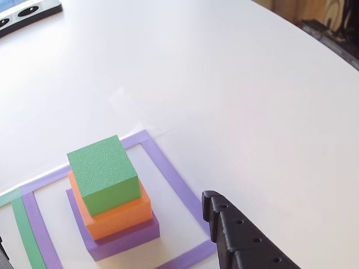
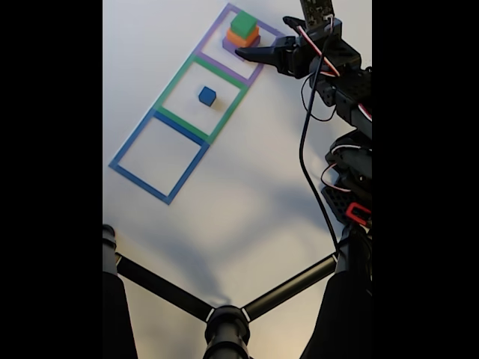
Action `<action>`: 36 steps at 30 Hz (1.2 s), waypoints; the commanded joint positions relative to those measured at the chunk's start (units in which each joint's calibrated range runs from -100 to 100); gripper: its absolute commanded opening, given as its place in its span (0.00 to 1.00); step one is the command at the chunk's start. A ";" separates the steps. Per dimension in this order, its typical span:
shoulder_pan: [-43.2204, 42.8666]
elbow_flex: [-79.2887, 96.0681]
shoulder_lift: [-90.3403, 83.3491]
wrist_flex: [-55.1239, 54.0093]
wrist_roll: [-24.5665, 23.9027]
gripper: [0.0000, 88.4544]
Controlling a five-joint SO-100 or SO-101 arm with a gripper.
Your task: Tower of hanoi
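A stack of three blocks stands inside the purple tape square [image 1: 168,168]: a green cube [image 1: 104,174] on an orange block [image 1: 120,216] on a wider purple block [image 1: 126,238]. In the fixed view the stack [image 2: 243,31] is at the top, and a small blue cube [image 2: 207,95] sits alone in the green tape square [image 2: 174,82]. My gripper [image 2: 261,37] is open just right of the stack, with one long finger [image 2: 251,53] reaching past the purple block's near side. In the other view a black finger [image 1: 235,235] rises at the lower right, apart from the stack.
A blue tape square [image 2: 159,153] with nothing inside lies below the green one. My arm and its cables [image 2: 340,90] run down the right side. A black stand with spread legs [image 2: 224,321] crosses the bottom. A grey device [image 1: 28,12] sits at the table's far left corner.
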 commanded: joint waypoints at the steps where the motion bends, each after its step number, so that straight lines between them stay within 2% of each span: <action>1: 0.19 1.33 4.44 -10.02 0.00 0.53; 7: 0.95 2.06 15.66 -23.37 0.00 0.53; 18: -2.18 -1.39 31.52 -39.07 0.00 0.52; 36: -3.93 -12.12 44.34 -42.96 0.00 0.52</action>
